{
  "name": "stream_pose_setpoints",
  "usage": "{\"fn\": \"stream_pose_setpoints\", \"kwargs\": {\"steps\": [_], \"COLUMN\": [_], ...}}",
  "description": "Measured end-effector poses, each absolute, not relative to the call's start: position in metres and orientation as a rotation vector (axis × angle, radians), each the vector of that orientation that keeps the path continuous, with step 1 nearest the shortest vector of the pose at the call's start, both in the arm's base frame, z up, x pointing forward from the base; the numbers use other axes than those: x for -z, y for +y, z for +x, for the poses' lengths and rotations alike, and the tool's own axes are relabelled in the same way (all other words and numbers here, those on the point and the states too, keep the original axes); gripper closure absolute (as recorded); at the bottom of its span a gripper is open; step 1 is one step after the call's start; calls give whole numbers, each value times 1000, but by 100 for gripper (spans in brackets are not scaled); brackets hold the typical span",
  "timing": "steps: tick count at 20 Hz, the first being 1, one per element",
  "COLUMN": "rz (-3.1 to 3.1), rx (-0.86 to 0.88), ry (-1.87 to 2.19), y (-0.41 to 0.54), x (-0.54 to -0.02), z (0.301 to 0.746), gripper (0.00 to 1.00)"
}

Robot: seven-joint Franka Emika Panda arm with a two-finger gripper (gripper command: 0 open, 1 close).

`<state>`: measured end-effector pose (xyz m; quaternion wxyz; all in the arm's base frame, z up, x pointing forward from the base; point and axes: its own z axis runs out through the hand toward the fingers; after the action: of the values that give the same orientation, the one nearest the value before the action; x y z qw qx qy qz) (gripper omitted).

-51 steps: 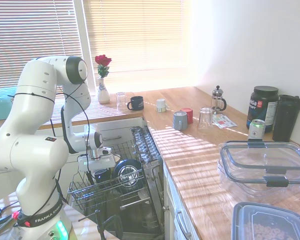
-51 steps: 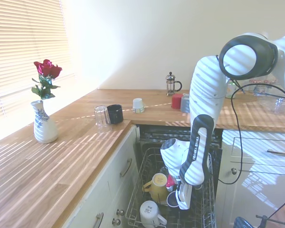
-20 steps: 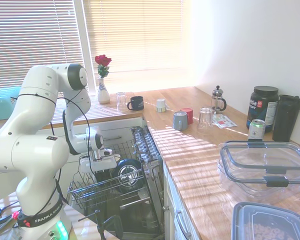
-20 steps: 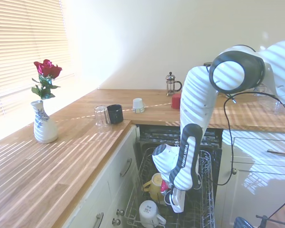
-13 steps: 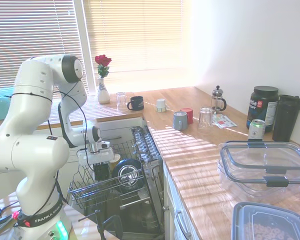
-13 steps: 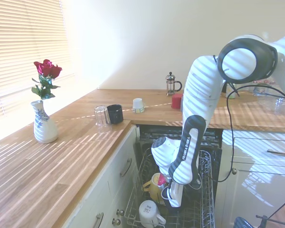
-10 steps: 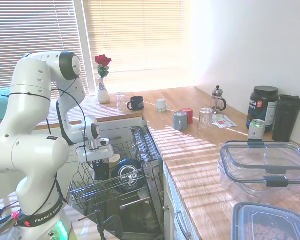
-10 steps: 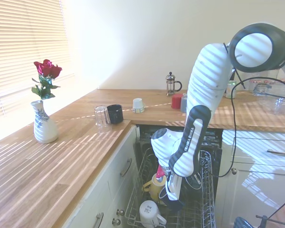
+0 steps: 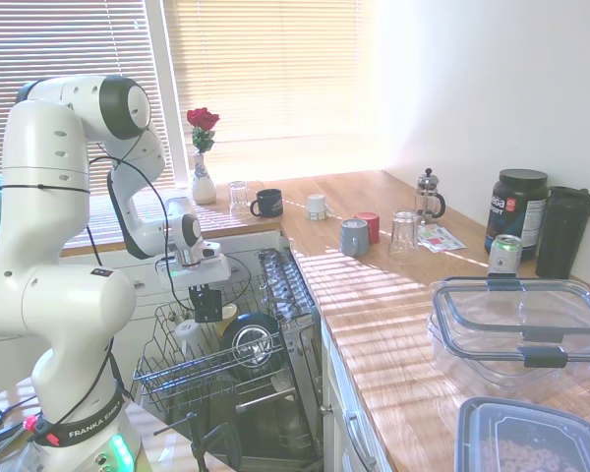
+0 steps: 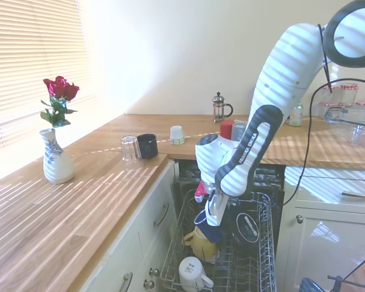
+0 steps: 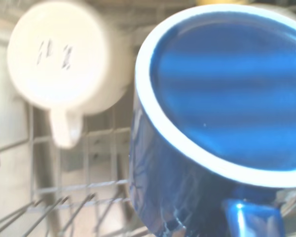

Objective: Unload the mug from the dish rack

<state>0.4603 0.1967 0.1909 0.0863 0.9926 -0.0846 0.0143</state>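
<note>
The mug point(image 9: 208, 306) is dark blue and glossy, and it hangs just above the dish rack point(image 9: 177, 379), lifted free of the wires. My gripper point(image 9: 206, 295) is shut on the mug from above. From the other side the mug point(image 10: 209, 230) hangs under the gripper point(image 10: 211, 220), over the wire dish rack point(image 10: 265, 243). In the wrist view the mug point(image 11: 207, 128) fills the right side, base with a pale ring toward the camera, handle low. The rack wires point(image 11: 64, 197) lie beneath it.
A yellow mug point(image 10: 201, 245) and a white mug point(image 10: 191, 272) sit in the rack right below the held mug. A large dark bowl point(image 9: 252, 339) stands beside them. On the wooden counter point(image 9: 374, 295) are a black mug point(image 9: 268, 203), a glass point(image 9: 238, 196) and a vase point(image 9: 204, 179).
The gripper has risen out of the rack with the mug in it; the mug went from sitting among the tines to hanging above the yellow mug. The arm's elbow swung upward.
</note>
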Motion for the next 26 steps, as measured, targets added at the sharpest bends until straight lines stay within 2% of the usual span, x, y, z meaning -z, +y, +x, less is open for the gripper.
{"fn": "stream_pose_setpoints", "kwargs": {"steps": [10,18,22,26], "rz": [3022,3057,3072,3085], "rx": [-211,-281,-297,-258], "ry": [-433,-558,-634,-682], "y": [138,57,10,-27], "x": [-317,-409,-436,-428], "z": [493,539,561,586], "gripper": [100,100,100,100]}}
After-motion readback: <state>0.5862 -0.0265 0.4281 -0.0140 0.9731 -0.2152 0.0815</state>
